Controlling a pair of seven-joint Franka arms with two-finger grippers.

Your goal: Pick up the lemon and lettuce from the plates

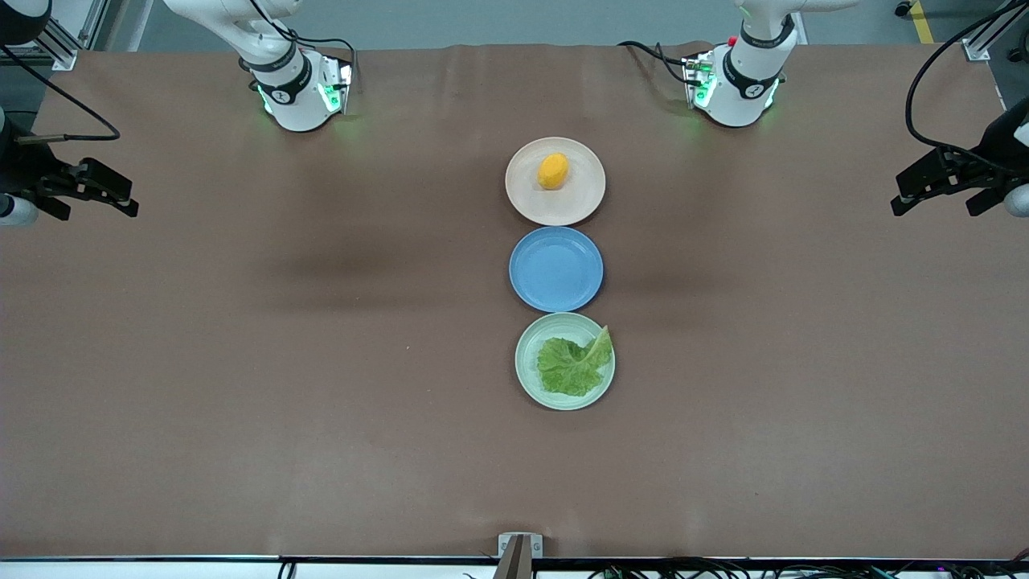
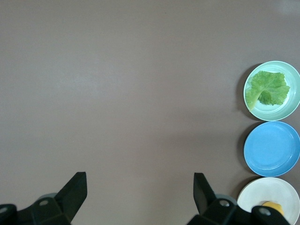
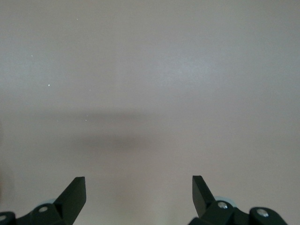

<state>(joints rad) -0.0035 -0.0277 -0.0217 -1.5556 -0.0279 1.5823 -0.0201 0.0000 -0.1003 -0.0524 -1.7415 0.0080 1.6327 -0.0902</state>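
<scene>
The lemon [image 1: 553,170] lies on the beige-pink plate [image 1: 580,197], the plate nearest the arm bases. The lettuce [image 1: 572,366] lies on the mint green plate [image 1: 530,378], nearest the front camera, with its pale stem end over the rim. My left gripper [image 1: 932,205] hangs open and empty over the left arm's end of the table. My right gripper [image 1: 96,209] hangs open and empty over the right arm's end. The left wrist view shows the open left gripper [image 2: 140,180], the lettuce [image 2: 267,89], the mint plate [image 2: 281,112], the beige-pink plate [image 2: 276,190] and part of the lemon [image 2: 272,205]. The right wrist view shows the open right gripper [image 3: 138,180] over bare table.
An empty blue plate [image 1: 555,268] sits between the two task plates, in one line with them; it also shows in the left wrist view [image 2: 272,149]. The brown table [image 1: 281,362] spreads wide on both sides of the plates.
</scene>
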